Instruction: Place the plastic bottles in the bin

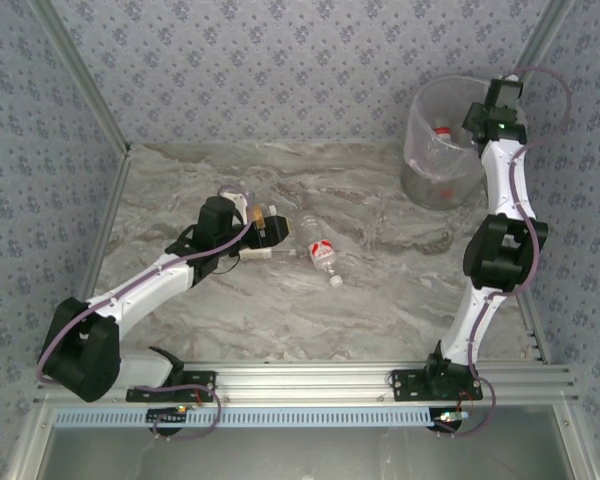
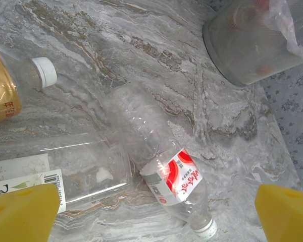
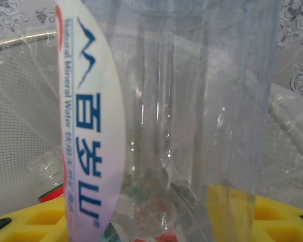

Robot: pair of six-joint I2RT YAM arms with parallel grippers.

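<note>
Right wrist view: your right end effector [image 3: 156,217] is letting go of a clear bottle [image 3: 192,101] over the bin [image 3: 15,116]. Released, your left end effector [image 2: 154,214] hovers above a red-labelled bottle [image 2: 179,179].

Soft even light, weak shadows, glints on plastic, mineral-water bottle [image 3: 91,126] blurred at close range

bin [image 1: 417,150] far right | loose bottle [image 1: 322,256] on table [image 1: 380,300], left of bin | another bottle [image 1: 441,133] inside bin
</note>
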